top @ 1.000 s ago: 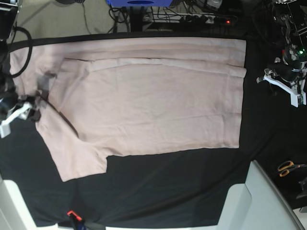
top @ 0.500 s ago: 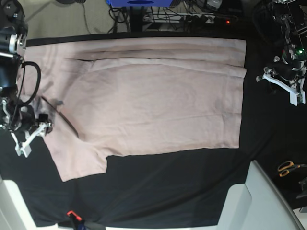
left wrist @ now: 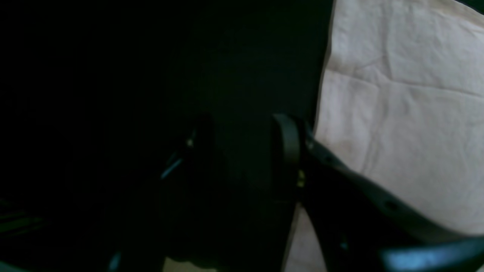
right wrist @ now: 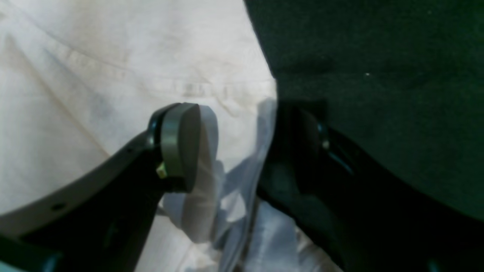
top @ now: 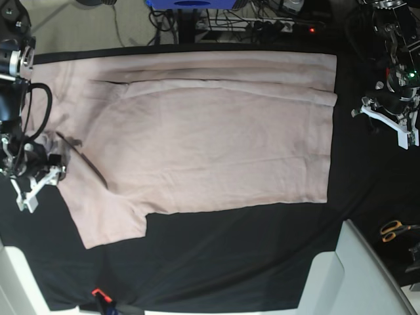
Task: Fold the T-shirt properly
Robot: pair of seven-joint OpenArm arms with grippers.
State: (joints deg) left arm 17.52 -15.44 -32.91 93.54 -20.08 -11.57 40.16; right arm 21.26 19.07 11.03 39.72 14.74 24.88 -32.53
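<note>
The pale pink T-shirt lies spread mostly flat on the black table cloth, one sleeve pointing toward the front left. My right gripper is at the shirt's left edge, just off the cloth. In the right wrist view it is open, one finger over the T-shirt and the other over the black cloth, with the hem edge below the gap. My left gripper hovers over black cloth right of the shirt. In the left wrist view it is open and holds nothing, the T-shirt beside it.
Orange-handled scissors lie at the right edge. A white box stands at the front right. A small orange-tipped object sits at the front edge. Cables and a blue object lie behind the table.
My right gripper has lowered toward the table at the shirt's left edge. The raised cloth near that edge is still bunched. The left arm has barely moved.
</note>
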